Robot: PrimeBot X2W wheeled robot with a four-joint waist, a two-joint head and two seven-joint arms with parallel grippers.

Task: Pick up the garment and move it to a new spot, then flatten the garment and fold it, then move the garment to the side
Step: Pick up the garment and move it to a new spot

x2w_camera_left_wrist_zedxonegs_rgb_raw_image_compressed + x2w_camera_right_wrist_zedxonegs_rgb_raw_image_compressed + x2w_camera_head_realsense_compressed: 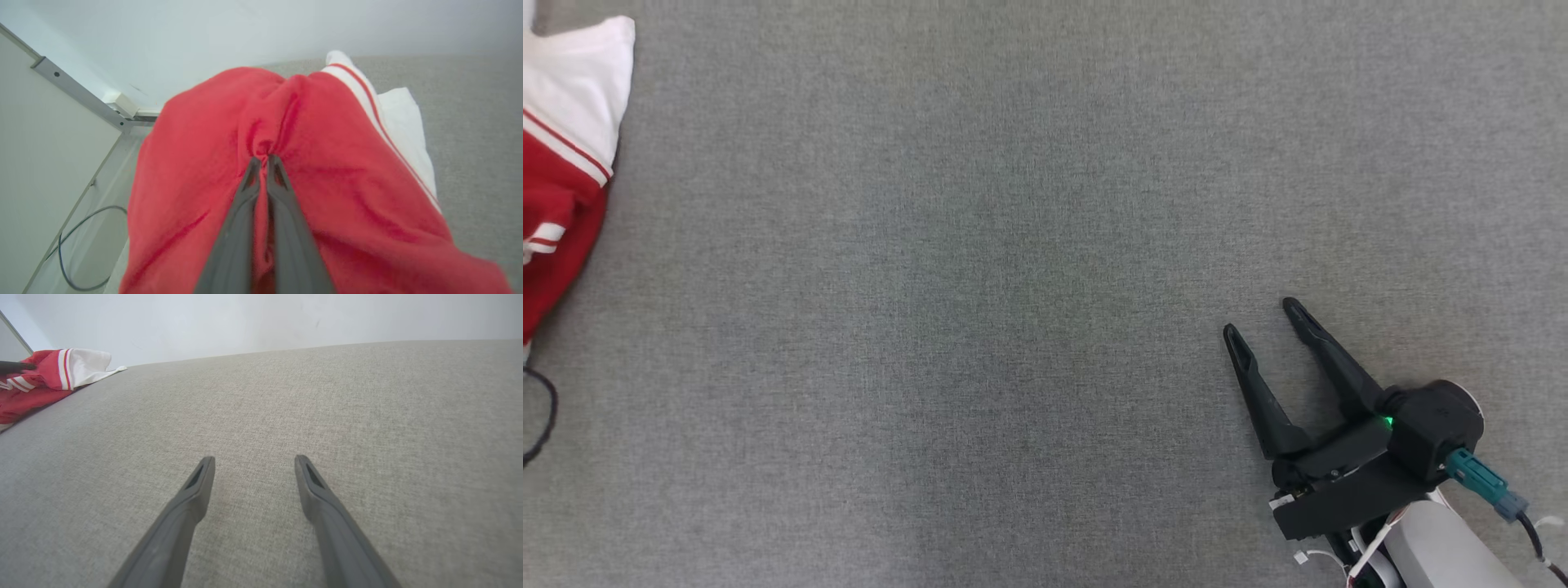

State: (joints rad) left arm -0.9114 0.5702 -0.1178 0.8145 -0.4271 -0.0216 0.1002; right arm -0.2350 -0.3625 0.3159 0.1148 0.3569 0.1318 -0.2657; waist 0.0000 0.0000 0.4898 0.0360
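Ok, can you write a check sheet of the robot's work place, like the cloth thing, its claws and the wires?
Surface: grey woven fabric, flat.
Job's things: red and white garment, bunched at the surface's left edge.
Clutter: nothing seen.
Grippers: left gripper shut on the garment's red cloth; right gripper open, apart from the garment.
Cables: dark cable looping beside the garment; teal-plugged lead at the right wrist.
Surroundings: pale wall; metal rail.

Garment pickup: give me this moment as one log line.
stage: pickup | left gripper: shut on garment | right gripper: open, empty
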